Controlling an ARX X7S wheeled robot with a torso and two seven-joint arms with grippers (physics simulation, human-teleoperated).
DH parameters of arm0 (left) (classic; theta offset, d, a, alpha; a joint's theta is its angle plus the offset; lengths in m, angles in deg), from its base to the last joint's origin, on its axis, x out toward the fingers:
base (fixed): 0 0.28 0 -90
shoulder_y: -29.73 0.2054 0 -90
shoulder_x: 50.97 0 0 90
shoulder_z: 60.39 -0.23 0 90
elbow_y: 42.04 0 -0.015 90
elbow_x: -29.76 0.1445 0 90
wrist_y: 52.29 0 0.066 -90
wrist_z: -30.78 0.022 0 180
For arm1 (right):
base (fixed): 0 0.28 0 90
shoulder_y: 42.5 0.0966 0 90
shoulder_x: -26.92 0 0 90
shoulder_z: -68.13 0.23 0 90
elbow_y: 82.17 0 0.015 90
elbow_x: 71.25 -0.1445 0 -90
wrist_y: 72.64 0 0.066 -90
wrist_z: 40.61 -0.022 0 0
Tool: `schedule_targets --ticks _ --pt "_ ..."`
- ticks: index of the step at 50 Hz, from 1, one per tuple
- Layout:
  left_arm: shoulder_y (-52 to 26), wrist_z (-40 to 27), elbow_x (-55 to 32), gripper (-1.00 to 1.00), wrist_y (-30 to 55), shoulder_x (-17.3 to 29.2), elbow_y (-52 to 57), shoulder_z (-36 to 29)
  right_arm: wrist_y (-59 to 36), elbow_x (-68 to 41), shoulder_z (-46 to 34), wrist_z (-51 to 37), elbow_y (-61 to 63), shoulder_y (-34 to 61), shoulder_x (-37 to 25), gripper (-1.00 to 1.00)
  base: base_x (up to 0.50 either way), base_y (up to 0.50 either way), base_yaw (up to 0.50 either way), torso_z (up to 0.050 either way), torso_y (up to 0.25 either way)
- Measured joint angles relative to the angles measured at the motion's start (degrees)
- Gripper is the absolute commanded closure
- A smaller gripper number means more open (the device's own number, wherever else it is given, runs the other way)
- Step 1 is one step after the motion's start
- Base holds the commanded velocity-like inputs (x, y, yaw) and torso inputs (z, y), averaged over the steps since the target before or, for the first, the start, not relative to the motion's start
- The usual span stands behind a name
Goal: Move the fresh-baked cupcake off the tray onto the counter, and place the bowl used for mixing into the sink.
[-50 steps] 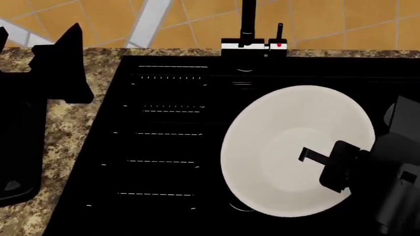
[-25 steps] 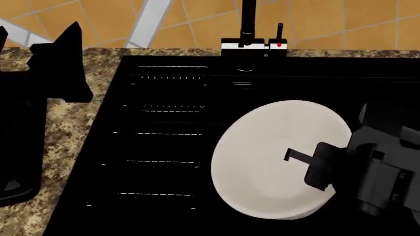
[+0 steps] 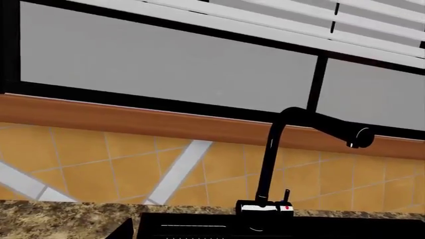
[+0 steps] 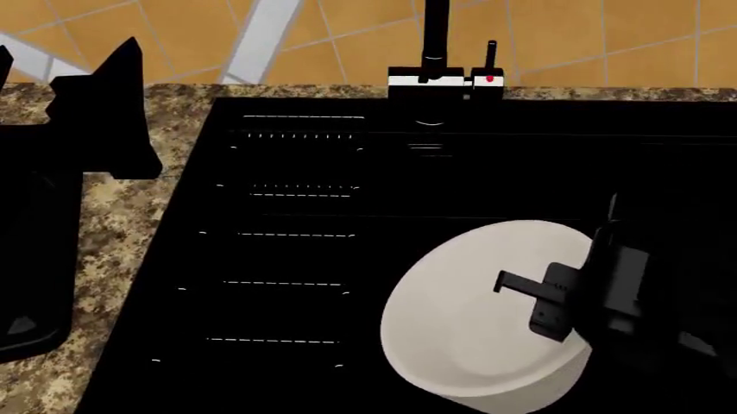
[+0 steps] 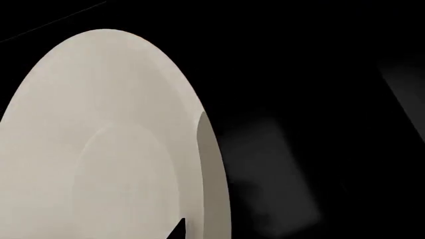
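The bowl (image 4: 478,323) is dropping nearer and deeper into the sink (image 4: 288,259) than a second ago, the right gripper's (image 4: 551,302) jaws pinching its right rim; release seems close.

The large white bowl (image 4: 472,319) sits tilted inside the matte-black sink (image 4: 288,259), set into the speckled counter (image 4: 116,224).

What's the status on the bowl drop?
Right gripper clamped on the bowl rim, bowl tilted over the sink basin. Left gripper idle above the counter, state unclear. Nothing in the way.
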Motion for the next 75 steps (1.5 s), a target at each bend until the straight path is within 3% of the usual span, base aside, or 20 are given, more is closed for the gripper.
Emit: schedule_targets --ticks 13,35,36,49,55,63,75 --pt "0.1 -0.1 -0.2 -1.00 -0.5 0.2 0.0 -0.1 -3.4 7.7 -7.9 13.5 -19.0 6.2 9.0 1.00 0.00 0.00 0.00 0.000 0.001" --pt "0.1 -0.3 -0.6 -1.00 -1.0 0.5 -0.1 -0.4 -3.6 3.8 -16.7 15.3 -25.6 8.3 12.8 1.00 0.00 0.00 0.00 0.000 0.000" --pt "0.1 -0.3 -0.6 -1.00 -1.0 0.5 -0.1 -0.4 -3.5 3.0 -17.7 15.4 -25.7 8.4 12.9 -1.00 0.00 0.00 0.00 0.000 0.000" --pt "0.1 -0.4 -0.9 -1.00 -1.3 0.7 -0.1 -0.5 -0.7 -13.9 -43.6 16.4 -26.5 11.7 14.0 -1.00 0.00 0.00 0.00 0.000 0.000" --pt "0.1 -0.5 -1.0 -1.00 -1.5 0.8 0.0 -0.6 2.5 -18.4 -51.8 14.6 -23.4 16.6 12.9 -1.00 0.00 0.00 0.00 0.000 0.000" --pt "0.0 -0.7 -1.1 -1.00 -1.6 0.9 0.0 -0.8 7.7 -21.6 -55.2 7.3 -9.5 25.8 7.1 -1.00 0.00 0.00 0.00 0.000 0.000" --pt "0.0 -0.8 -1.2 -1.00 -1.8 1.1 0.1 -1.0 15.0 -21.7 -52.4 -5.3 19.1 41.9 -6.1 -1.00 0.00 0.00 0.00 0.000 0.000"
